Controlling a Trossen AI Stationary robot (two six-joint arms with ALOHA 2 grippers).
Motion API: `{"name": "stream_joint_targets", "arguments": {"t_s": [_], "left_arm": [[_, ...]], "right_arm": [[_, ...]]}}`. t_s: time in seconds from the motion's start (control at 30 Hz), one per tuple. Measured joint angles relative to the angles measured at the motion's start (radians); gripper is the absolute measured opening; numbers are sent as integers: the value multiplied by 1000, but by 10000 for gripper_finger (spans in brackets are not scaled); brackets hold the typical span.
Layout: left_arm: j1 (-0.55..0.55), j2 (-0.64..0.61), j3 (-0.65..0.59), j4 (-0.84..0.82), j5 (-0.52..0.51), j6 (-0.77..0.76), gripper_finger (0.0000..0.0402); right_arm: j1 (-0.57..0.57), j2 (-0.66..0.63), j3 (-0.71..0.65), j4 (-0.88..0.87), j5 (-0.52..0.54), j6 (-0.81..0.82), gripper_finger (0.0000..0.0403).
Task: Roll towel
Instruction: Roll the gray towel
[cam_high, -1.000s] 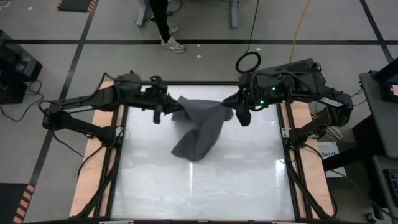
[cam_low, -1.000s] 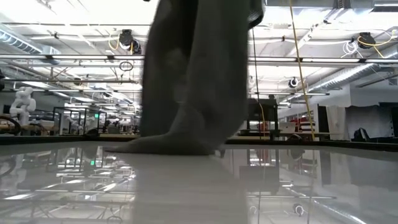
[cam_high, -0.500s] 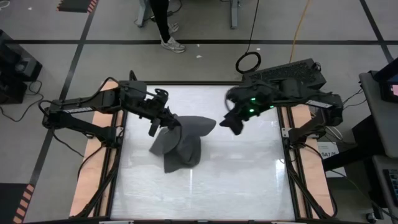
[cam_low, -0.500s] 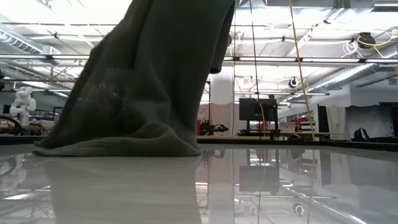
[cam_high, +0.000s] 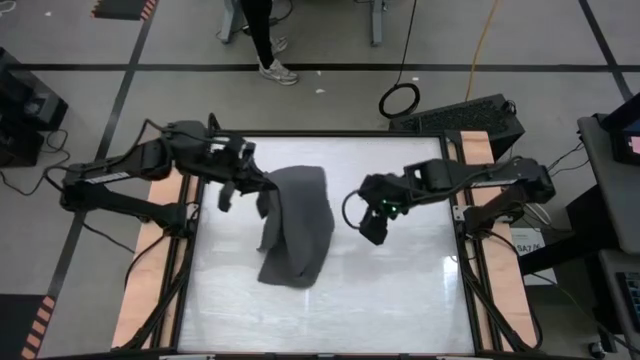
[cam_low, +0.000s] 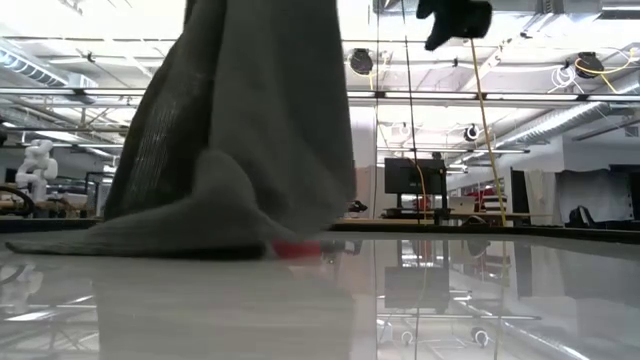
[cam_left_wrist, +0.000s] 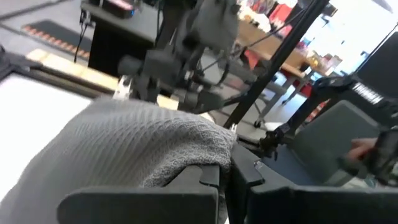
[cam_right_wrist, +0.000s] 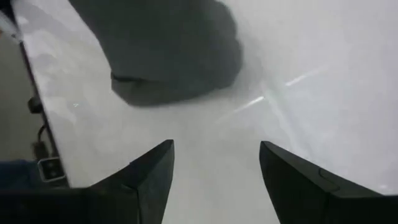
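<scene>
Covering the middle of the glossy white table, the towel hangs from the left gripper, which is clamped on its upper edge; its lower end rests crumpled on the surface. Beside it, apart, the right gripper hovers with fingers spread, holding nothing

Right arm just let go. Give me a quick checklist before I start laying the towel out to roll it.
1. Left tool shut on the towel: ok, cloth is pinched at its tip in the left wrist view.
2. Right tool open, holding nothing: ok.
3. Right tool apart from the cloth: ok, bare table between them.
4. Towel flat: not ok, bunched, one end lifted, lower end on the table.
5. White tag located: cannot tell.
6. Towel inside the table edges: ok.
</scene>
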Motion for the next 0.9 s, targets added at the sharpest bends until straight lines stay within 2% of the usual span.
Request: {"name": "stream_joint_targets", "arguments": {"t_s": [0.1, 0.23, 0.4, 0.47, 0.57, 0.73, 0.9], "left_arm": [[0, -36, 0, -11, -12, 0, 2], [0, -63, 0, -26, -63, 0, 2], [0, -60, 0, -25, -97, -24, 4], [-6, -47, 0, -23, -106, 14, 6], [-38, -22, 0, -19, -105, 93, 7], [-74, 13, 0, -11, -123, 104, 8], [-90, 54, 0, -16, -189, 110, 9]], "right_arm": [[15, -20, -80, 103, -7, 29, 217], [21, -35, -146, 145, -27, 32, 215], [18, -54, -150, 200, -75, 21, 215], [18, -78, -149, 210, -75, 29, 215], [18, -130, -149, 216, -75, 54, 215], [2, -253, -148, 290, -76, 86, 215], [-62, -310, -146, 212, -81, 82, 215]]}}
